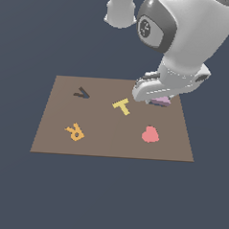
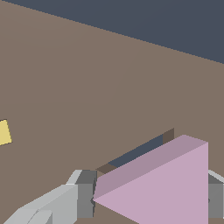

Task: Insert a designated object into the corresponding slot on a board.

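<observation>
**Exterior view: claw low over the board's far edge**

Exterior view: the claw (image 1: pixel 158 97) sits beyond the yellow T (image 1: pixel 121 106) on the board (image 1: pixel 53 127), lilac triangle (image 1: pixel 161 101) peeking beneath it.

Wrist view: fingers (image 2: pixel 83 199) clamp the triangle (image 2: pixel 170 188) from both sides, right over the slot (image 2: pixel 140 151).

Exterior looks down from afar; wrist hugs the same board (image 1: pixel 109 145).
</observation>
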### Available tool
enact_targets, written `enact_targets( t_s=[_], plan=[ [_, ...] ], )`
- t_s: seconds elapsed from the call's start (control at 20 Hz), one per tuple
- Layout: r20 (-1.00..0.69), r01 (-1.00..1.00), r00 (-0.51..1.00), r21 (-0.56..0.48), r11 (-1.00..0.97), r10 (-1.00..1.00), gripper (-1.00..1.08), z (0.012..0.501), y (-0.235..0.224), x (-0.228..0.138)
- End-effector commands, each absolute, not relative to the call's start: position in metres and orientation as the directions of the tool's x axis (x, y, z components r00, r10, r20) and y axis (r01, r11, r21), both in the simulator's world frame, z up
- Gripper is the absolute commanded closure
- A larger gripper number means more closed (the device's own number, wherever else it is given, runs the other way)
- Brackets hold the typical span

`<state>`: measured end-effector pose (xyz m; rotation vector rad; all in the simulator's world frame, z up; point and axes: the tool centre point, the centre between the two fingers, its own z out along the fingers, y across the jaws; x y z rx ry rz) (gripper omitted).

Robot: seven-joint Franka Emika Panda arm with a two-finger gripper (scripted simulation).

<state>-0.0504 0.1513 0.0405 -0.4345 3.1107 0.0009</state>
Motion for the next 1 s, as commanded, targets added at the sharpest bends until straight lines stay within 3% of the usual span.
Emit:
enact_targets(
  t_s=[0.0,0.55,0.6,0.95],
  plan=[
    [-0.001,-0.290,-0.957,0.000,0.957,-0.290,1.08,0.041,0.150,-0.051],
    [-0.002,-0.294,-0.956,0.000,0.956,-0.294,1.08,0.031,0.149,-0.052],
    [-0.002,-0.294,-0.956,0.000,0.956,-0.294,-0.92,0.031,0.149,-0.052],
    [-0.002,-0.294,-0.956,0.000,0.956,-0.294,-0.92,0.031,0.149,-0.052]
  ],
)
